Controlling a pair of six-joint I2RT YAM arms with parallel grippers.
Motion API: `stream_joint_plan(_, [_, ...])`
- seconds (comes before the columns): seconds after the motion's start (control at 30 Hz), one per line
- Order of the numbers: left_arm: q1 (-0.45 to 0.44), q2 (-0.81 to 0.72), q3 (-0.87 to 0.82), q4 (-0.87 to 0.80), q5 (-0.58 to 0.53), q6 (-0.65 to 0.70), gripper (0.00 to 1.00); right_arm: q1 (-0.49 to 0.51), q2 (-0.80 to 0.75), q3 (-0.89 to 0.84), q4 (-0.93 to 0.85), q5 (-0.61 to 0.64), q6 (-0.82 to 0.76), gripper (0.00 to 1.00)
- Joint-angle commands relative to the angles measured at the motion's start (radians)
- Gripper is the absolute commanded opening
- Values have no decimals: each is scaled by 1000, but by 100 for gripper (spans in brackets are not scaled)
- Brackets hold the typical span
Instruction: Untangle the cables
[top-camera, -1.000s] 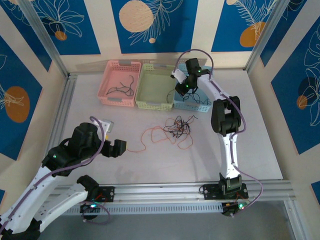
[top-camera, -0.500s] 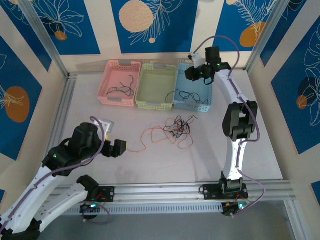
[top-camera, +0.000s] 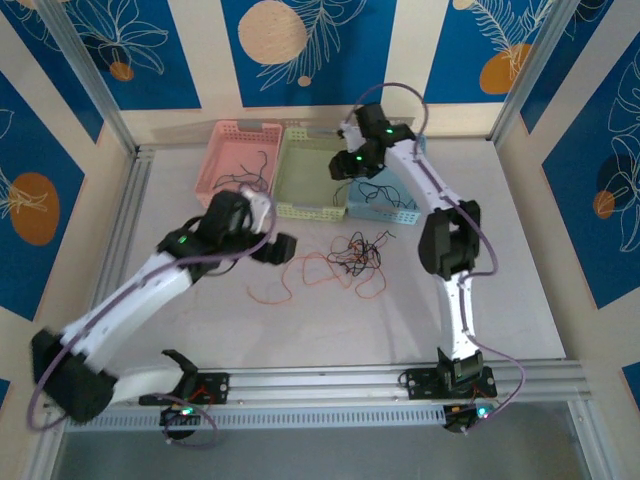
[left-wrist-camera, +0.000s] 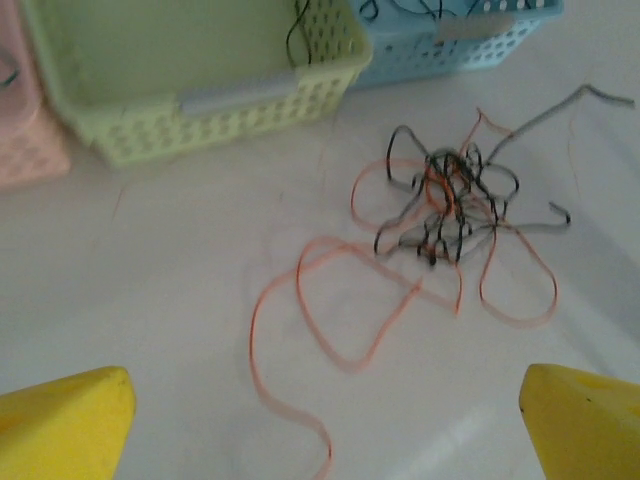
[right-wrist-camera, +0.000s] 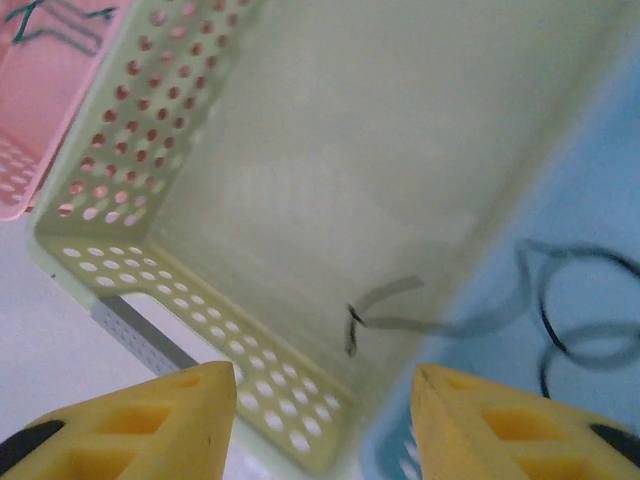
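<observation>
Far left: the pink basket (top-camera: 248, 127) is holding one loose dark cable (top-camera: 250, 170).

Next over, the left pincer (left-wrist-camera: 325, 392) is hovering wide open and gripping nothing. It is sitting above the orange cable (left-wrist-camera: 340, 320), which is trailing out of the knot (left-wrist-camera: 450, 205) on the surface (left-wrist-camera: 170, 290).
- Risk: pulling that loop is likely tightening the knot, or dragging the whole clump instead of freeing one strand.
- Risk: the pads could be closing past so thin a wire.

Further right, the right pincer (right-wrist-camera: 325, 400) is hanging over the green basket (right-wrist-camera: 350, 120), jaws apart and empty. A black cable (right-wrist-camera: 352, 330) is lying across the wall into the blue basket (right-wrist-camera: 610, 150).
- Risk: that cable is straddling two baskets, so it could be snagging on the wall or sliding into the wrong one.
</observation>
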Motion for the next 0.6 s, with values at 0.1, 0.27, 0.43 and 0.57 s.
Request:
stream_joint_plan(0.1, [78, 458, 385, 163, 144, 179, 97, -79, -383, -361, 170, -107, 246, 50])
stream_joint_plan(0.27, [89, 793, 766, 44, 225, 269, 95, -89, -599, -594, 214, -115, 255, 50])
stream_joint_plan(0.43, [104, 982, 968, -22, 337, 341, 90, -126, -739, -724, 215, -141, 246, 50])
stream_joint_plan(0.57, [114, 1063, 1035, -55, 343, 366, 88, -145, -798, -769, 199, -146, 229, 50])
